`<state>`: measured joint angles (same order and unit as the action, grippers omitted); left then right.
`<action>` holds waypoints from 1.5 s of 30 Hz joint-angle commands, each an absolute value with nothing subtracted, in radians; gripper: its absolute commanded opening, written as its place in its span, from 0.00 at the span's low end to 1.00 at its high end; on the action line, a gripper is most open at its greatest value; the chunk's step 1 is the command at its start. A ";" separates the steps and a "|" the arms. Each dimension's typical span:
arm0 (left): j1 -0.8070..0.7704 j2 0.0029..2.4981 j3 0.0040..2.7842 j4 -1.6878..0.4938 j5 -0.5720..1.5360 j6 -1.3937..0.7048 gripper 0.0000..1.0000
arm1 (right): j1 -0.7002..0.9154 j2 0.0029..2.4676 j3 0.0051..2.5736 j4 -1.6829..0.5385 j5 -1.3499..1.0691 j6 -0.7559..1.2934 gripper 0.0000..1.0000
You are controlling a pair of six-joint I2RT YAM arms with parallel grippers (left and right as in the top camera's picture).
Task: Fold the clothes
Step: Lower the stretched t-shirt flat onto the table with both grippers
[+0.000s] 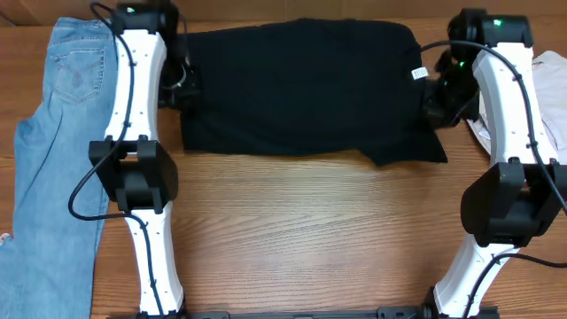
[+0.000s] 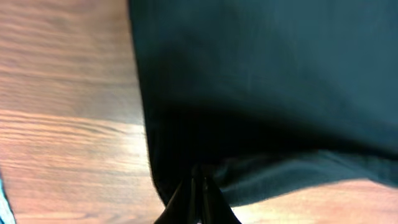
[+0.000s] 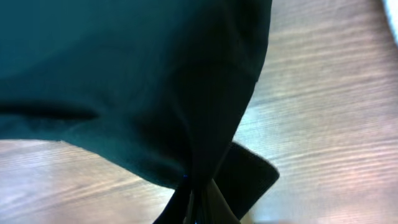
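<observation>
The black garment (image 1: 301, 89) lies spread across the far middle of the table, folded over, with a small white tag (image 1: 419, 73) at its right end. My left gripper (image 1: 182, 78) is shut on the garment's left edge; the left wrist view shows the closed fingers (image 2: 198, 198) pinching black fabric (image 2: 267, 81). My right gripper (image 1: 436, 89) is shut on the garment's right edge by the tag; the right wrist view shows the closed fingers (image 3: 196, 202) holding a drawn-up fold of black fabric (image 3: 143, 87).
Light blue denim jeans (image 1: 53, 151) lie along the left side of the table, partly under the left arm. A pale beige-white garment (image 1: 551, 89) sits at the far right edge. Bare wooden tabletop (image 1: 310, 230) fills the near half.
</observation>
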<state>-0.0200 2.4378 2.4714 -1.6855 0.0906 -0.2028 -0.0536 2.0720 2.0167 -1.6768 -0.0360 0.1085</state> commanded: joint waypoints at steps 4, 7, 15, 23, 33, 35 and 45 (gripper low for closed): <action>-0.073 2.431 2.321 -1.691 0.086 -0.179 0.04 | -0.061 2.057 1.855 -1.674 -0.016 0.100 0.04; -0.079 2.431 2.244 -1.691 0.085 -0.180 0.04 | -0.061 2.057 1.790 -1.662 -0.016 0.100 0.04; -0.059 2.370 2.035 -1.691 -0.049 -0.262 0.04 | -0.061 2.016 1.623 -1.586 -0.020 0.100 0.04; -0.033 2.168 1.845 -1.689 -0.115 -0.309 0.04 | -0.074 1.856 1.384 -1.468 -0.031 0.120 0.04; -0.031 1.915 1.582 -1.638 -0.247 -0.456 0.04 | -0.115 1.713 1.295 -1.451 -0.047 0.134 0.04; -0.031 1.852 1.496 -1.601 -0.247 -0.462 0.04 | -0.115 1.695 1.295 -1.470 -0.055 0.134 0.04; 0.042 1.764 1.367 -1.536 -0.321 -0.555 0.04 | -0.115 1.584 1.295 -1.521 -0.079 0.134 0.04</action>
<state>-0.0116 1.8019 1.3808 -1.5501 -0.2562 -0.5014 -0.1097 1.6592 1.3003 -1.5097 -0.0792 0.1276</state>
